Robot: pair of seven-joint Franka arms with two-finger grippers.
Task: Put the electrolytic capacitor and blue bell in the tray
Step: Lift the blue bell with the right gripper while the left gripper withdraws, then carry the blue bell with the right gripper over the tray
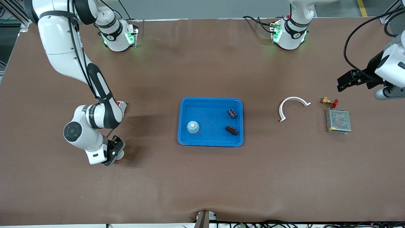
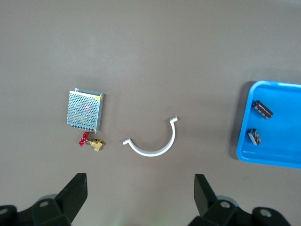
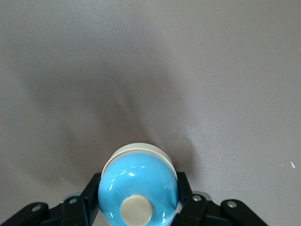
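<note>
Down near the front camera, the right gripper (image 1: 114, 154) sits low at the right arm's end of the table, its two fingers pinching a blue bell (image 3: 138, 194) by the sides, round top up. From there the tray (image 1: 210, 143) lies toward the middle of the table, with only bare brown table (image 1: 152, 177) between, and it already has another blue bell (image 1: 192, 127) and two dark capacitors (image 1: 232, 113) in it, with open floor in the middle. Over the left arm's end, the left gripper (image 2: 140, 193) moves through the air with fingers spread wide, holding nothing, so the right arm is the one to carry this bell over the rim.
</note>
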